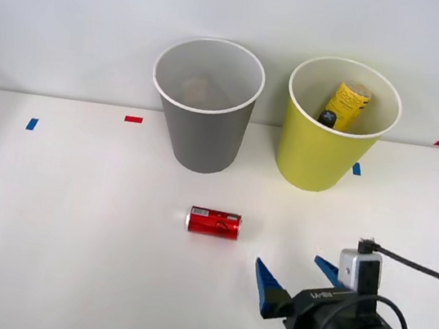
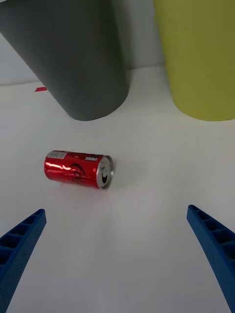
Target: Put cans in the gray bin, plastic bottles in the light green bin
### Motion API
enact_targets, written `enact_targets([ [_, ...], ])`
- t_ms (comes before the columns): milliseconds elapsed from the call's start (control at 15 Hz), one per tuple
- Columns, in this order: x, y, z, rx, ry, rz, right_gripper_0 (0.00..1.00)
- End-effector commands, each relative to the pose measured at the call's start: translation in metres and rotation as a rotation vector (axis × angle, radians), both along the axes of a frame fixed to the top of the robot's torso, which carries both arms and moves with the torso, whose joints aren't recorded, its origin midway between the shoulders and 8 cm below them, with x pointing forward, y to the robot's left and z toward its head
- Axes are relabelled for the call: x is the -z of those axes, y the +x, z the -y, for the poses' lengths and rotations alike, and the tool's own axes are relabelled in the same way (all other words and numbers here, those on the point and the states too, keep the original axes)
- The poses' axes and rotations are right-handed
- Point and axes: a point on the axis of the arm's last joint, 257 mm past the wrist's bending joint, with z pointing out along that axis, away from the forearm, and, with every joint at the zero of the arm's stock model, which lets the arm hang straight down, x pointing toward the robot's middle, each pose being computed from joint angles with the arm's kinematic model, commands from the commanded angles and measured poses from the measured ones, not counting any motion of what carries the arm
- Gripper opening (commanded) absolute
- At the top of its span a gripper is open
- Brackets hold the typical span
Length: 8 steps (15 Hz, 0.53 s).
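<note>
The red can lies on its side on the white bench, just below the middle of the front view, in front of the gray bin at upper centre and left of the light green bin at upper right. The yellow-labelled bottle already rests inside the light green bin, leaning against its far wall. Something small and brownish sits in the gray bin, too dim to name.

The right gripper hangs at the lower right of the front view, its jaws spread wide and holding nothing, well apart from the can. In the wrist view the 2 blue fingers sit at the lower corners, with the can at centre left and off the line between them.

The main risk is the can itself. Lying on its side, it will probably roll if 1 finger touches it before the other, and it could trundle toward the bins or the bench edge. Its long axis runs across the front view, so jaws closing on the silver ends would have a long, slippery span; closing across the round body looks safer. Coming in too low could scrape the bench. The bins stand near each other, so a careless carry could knock either one or drop the can into the green one.
</note>
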Motion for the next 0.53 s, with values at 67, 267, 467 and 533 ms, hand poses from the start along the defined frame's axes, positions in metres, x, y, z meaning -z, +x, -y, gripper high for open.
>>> enact_targets([
  [67, 0.001, 0.004, -0.009, -0.069, -0.038, -0.040, 1.00],
  [267, 0.004, 0.004, -0.024, -0.146, -0.074, -0.098, 1.00],
  [467, 0.002, 0.009, -0.040, -0.205, -0.146, -0.131, 1.00],
  [533, 0.002, 0.008, -0.045, -0.224, -0.175, -0.138, 1.00],
])
